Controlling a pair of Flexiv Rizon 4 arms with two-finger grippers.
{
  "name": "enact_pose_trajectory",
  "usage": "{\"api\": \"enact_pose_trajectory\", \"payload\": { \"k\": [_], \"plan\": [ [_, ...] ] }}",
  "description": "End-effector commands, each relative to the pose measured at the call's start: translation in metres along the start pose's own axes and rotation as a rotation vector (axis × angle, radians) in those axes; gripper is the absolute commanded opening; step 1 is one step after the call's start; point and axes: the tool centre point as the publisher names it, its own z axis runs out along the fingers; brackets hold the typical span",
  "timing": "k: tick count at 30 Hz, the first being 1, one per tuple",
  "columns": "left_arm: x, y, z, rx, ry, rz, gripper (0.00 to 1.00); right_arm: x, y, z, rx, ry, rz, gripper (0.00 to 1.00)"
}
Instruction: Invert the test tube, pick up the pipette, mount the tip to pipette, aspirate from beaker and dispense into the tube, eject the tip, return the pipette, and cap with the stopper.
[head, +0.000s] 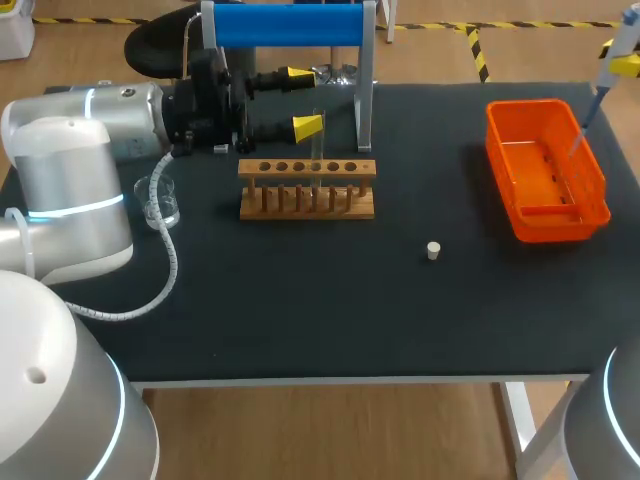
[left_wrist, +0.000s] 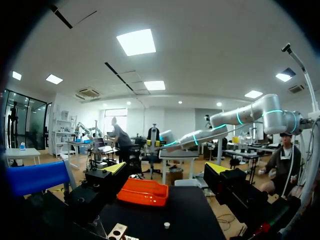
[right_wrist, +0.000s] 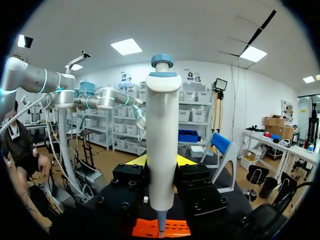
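A clear test tube (head: 318, 150) stands upright in the wooden rack (head: 307, 190). My left gripper (head: 300, 100) lies level behind the rack, open, its nearer yellow fingertip (head: 308, 127) just beside the tube's top. In the left wrist view this gripper (left_wrist: 167, 170) has nothing between its fingers. My right gripper (head: 625, 62) at the far right is shut on the white pipette (head: 600, 95), whose tip hangs over the orange tray (head: 545, 170). In the right wrist view the pipette (right_wrist: 162, 135) stands upright between the fingers of the right gripper (right_wrist: 161, 161). The small stopper (head: 434, 250) lies on the mat.
A glass beaker (head: 160, 200) sits at the left, close under my left arm. The blue-topped pipette stand (head: 290, 25) rises behind the rack. The left arm's white cable (head: 165, 270) loops across the mat at the left. The orange tray (left_wrist: 145, 192) lies ahead of the left gripper.
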Motion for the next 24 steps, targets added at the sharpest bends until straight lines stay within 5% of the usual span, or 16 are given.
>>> {"api": "enact_pose_trajectory", "payload": {
  "k": [1, 24],
  "plan": [
    [0.0008, 0.0002, 0.0008, 0.001, -0.003, 0.001, 1.0, -0.0014, 0.003, 0.001, 0.009, -0.009, -0.001, 0.0],
    [0.0008, 0.0002, 0.0008, 0.001, -0.003, 0.001, 1.0, -0.0102, 0.0123, 0.0024, 0.01, -0.097, 0.004, 0.0]
  ]
}}
